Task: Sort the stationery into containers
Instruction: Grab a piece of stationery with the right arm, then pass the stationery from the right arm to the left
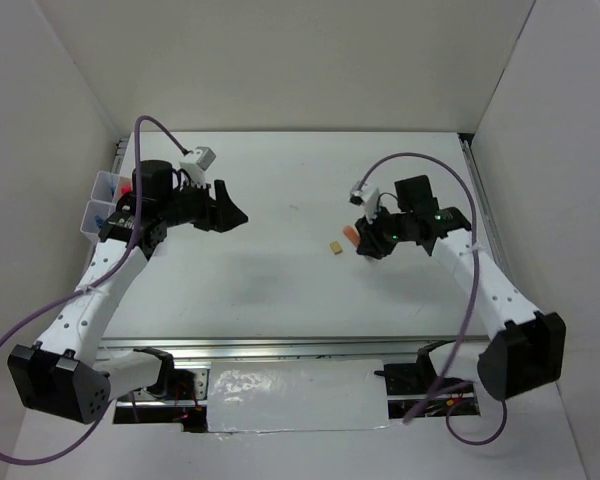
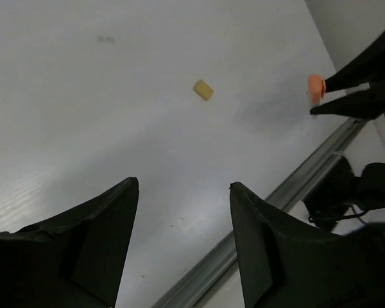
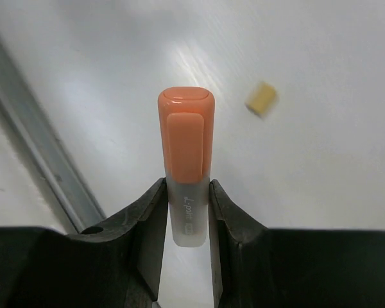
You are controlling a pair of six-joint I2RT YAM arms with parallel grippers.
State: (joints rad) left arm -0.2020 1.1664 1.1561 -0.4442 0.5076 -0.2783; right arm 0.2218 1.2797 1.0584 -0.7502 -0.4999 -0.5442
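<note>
My right gripper (image 3: 186,186) is shut on an orange-capped tube (image 3: 186,147) with a frosted white body. It grips the body, and the cap sticks out past the fingertips. From above, the right gripper (image 1: 367,240) hangs over the table right of centre, the tube (image 1: 350,236) pointing left. The left wrist view shows the orange cap (image 2: 316,88) at the far right. My left gripper (image 2: 183,186) is open with only bare table between its fingers. From above, the left gripper (image 1: 230,213) is just right of the translucent organizer box (image 1: 102,190) at the left edge.
A small yellow block (image 1: 334,247) lies on the table just left of the tube's cap; it also shows as the yellow block (image 3: 262,99) and the same block (image 2: 203,90) in the wrist views. A metal rail (image 1: 300,345) runs along the near edge. White walls enclose the table.
</note>
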